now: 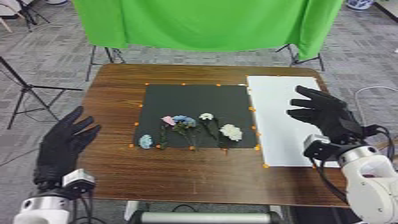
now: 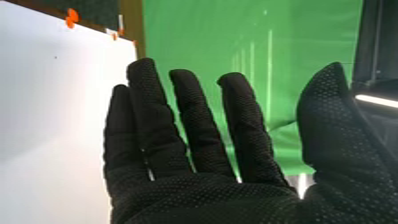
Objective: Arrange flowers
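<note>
Nearest the camera, the right hand (image 2: 204, 200) is released, its fingers extended and nothing grasped. Head view: it hovers at the right of the frame over a white sheet (image 1: 274, 120), presumably waiting clear of the blossoms. At the frame's left, the left hand (image 1: 60, 142) is likewise relaxed and unladen beside the table's (image 1: 133, 172) edge, apparently leaving the work to its partner. Centrally, a dark mat (image 1: 169, 97) carries the loose flowers: pink (image 1: 168, 120), blue (image 1: 184, 120) and white (image 1: 231, 132), with a pale blue one (image 1: 146, 142) at its lower left. Orange tabs (image 1: 252, 108) probably fix or mark the borders. Most heads point up the frame, stems (image 1: 213, 131) below, an orientation likely to suit pinching by the stem.
</note>
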